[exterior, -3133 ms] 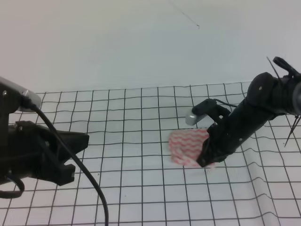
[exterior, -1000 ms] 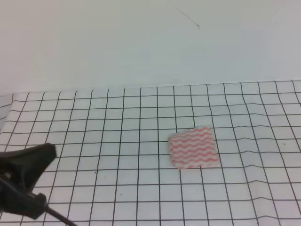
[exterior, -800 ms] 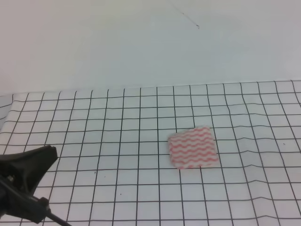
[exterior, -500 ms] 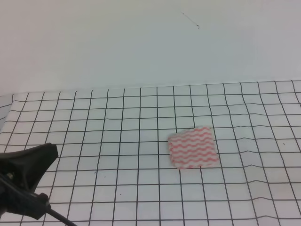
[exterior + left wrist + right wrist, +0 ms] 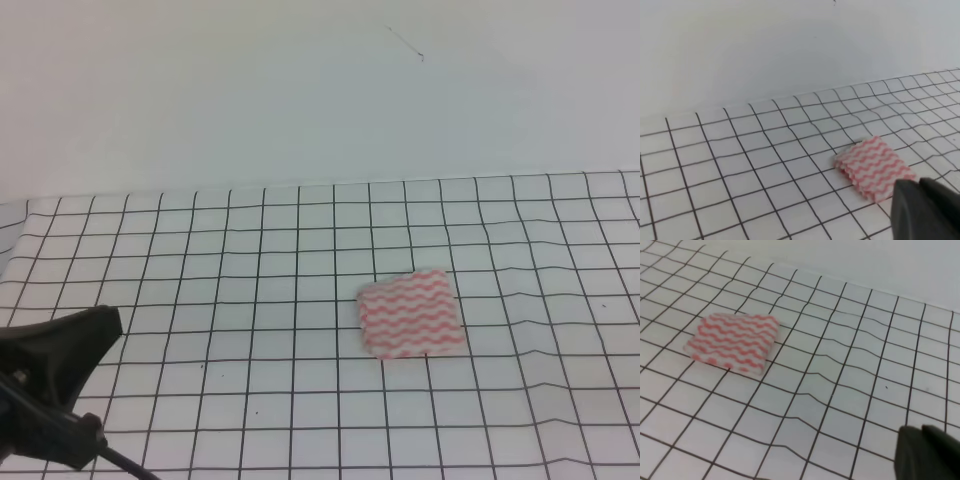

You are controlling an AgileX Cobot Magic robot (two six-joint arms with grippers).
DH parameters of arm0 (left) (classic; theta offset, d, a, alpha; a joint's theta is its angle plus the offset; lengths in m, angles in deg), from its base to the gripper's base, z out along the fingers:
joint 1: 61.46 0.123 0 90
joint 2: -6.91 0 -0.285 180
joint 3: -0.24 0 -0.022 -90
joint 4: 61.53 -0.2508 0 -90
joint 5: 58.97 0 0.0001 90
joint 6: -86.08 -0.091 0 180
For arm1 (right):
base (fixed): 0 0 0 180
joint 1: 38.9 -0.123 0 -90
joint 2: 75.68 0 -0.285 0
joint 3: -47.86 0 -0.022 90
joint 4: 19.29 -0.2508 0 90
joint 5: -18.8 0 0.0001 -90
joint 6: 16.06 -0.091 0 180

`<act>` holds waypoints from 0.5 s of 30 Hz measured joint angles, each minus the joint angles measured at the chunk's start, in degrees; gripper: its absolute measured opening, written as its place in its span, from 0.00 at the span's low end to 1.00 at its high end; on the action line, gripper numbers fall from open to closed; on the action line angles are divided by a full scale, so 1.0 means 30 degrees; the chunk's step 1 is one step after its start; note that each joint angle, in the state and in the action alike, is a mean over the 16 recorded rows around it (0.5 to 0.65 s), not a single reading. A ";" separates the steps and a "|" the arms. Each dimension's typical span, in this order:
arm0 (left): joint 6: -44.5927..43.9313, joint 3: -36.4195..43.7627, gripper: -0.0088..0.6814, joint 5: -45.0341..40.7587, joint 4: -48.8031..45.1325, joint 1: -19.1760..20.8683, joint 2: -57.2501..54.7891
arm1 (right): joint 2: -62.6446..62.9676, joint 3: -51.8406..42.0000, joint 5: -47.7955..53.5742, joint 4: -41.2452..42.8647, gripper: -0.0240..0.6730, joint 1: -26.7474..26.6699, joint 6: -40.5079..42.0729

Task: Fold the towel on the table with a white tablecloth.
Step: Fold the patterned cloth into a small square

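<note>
Towel (image 5: 411, 313) lying flat and compact right of centre on the gridded table (image 5: 250, 250), touched by neither arm; well apart from the left gripper (image 5: 60, 385) low at left; cannot tell either gripper's opening

exterior high looks down from front, both wrist views low and oblique, all share towel (image 5: 411, 313) on white tablecloth (image 5: 300, 230)
</note>
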 joint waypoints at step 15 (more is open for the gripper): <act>0.5346 0.4699 0.01 0.4778 -0.6068 0.0794 0.6610 | 0.0000 0.0000 0.0009 0.0000 0.03 0.0000 0.0031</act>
